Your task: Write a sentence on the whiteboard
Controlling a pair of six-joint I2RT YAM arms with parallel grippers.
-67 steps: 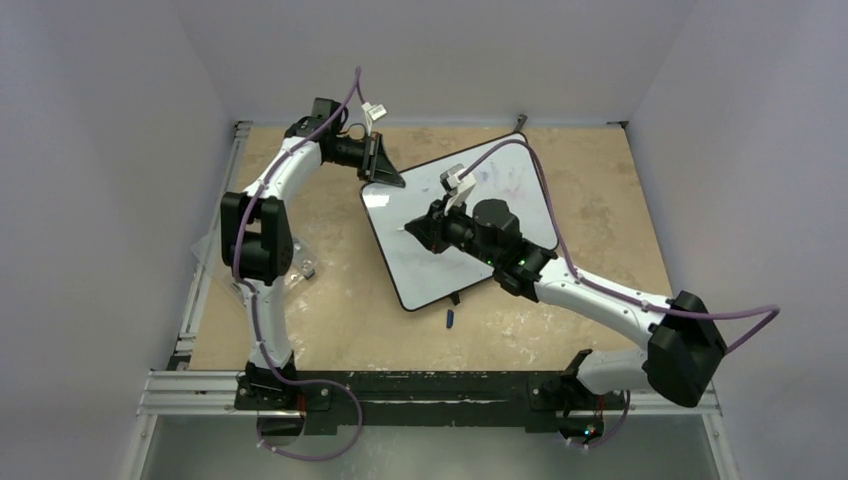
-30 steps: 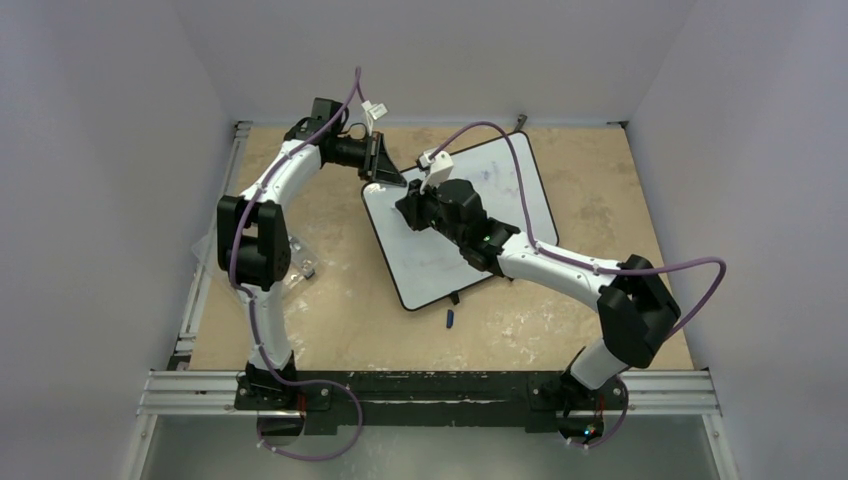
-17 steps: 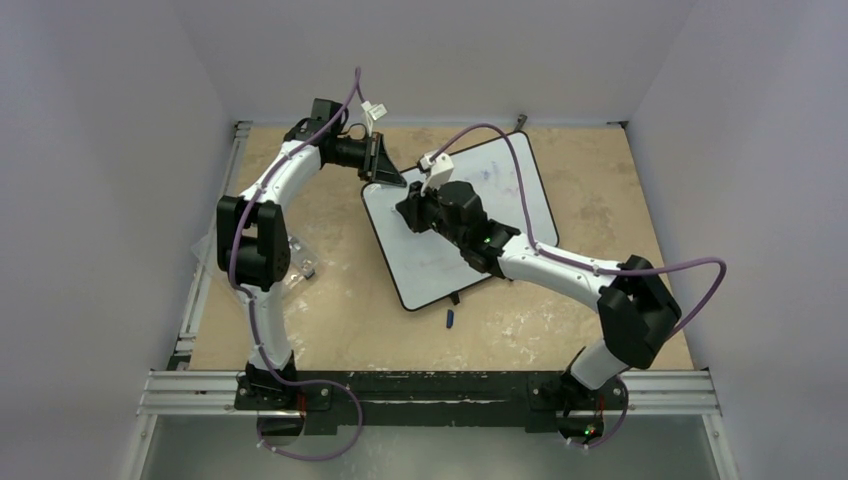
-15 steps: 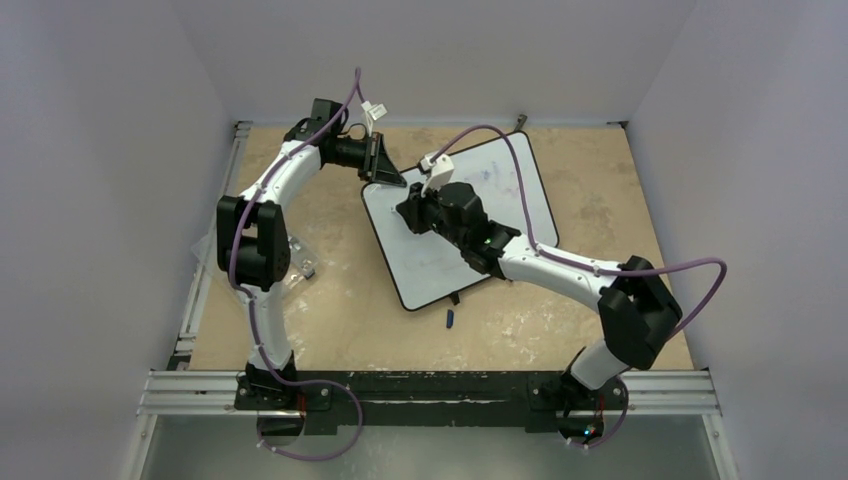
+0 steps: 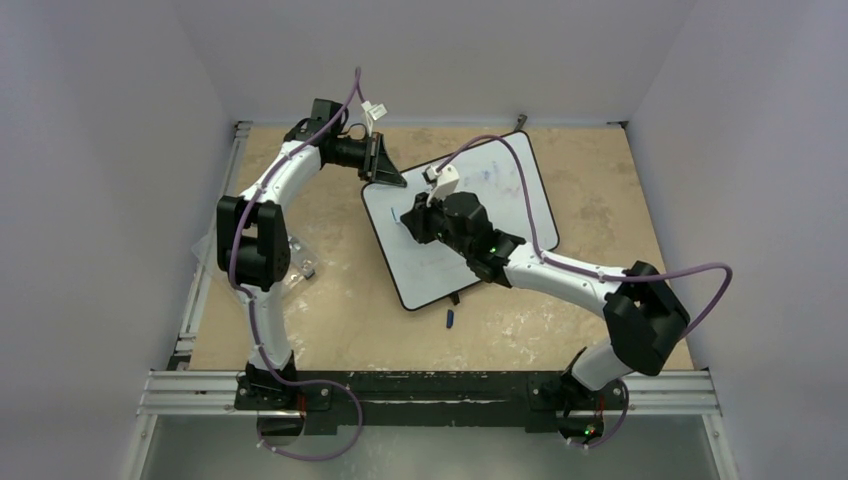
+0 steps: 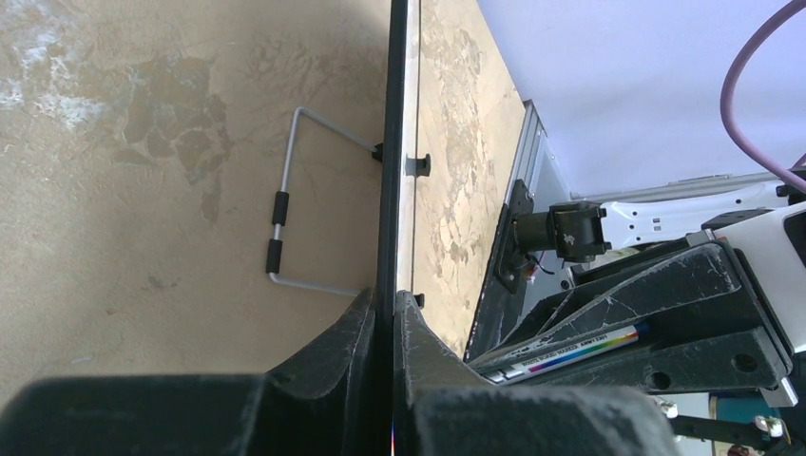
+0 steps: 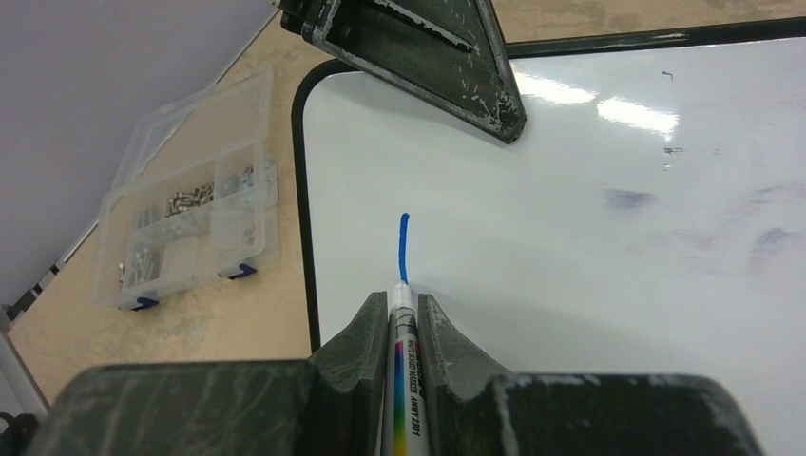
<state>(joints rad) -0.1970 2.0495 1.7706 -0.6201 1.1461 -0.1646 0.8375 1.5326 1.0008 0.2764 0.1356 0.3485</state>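
Note:
The whiteboard lies tilted on the table, its black frame seen edge-on in the left wrist view. My left gripper is shut on the board's far-left corner, fingers clamping the frame. Over the board's left part, my right gripper is shut on a marker, its tip on the white surface. The only blue writing is one short stroke running up from the tip, also visible from above.
A clear plastic parts box sits on the table left of the board. A small blue cap lies near the board's near edge. Faint purple smudges mark the board. Its wire stand folds out underneath.
The right arm swung from the board's middle to its upper left, then drew the marker back toward me, leaving a short blue stroke. The left arm has not moved.

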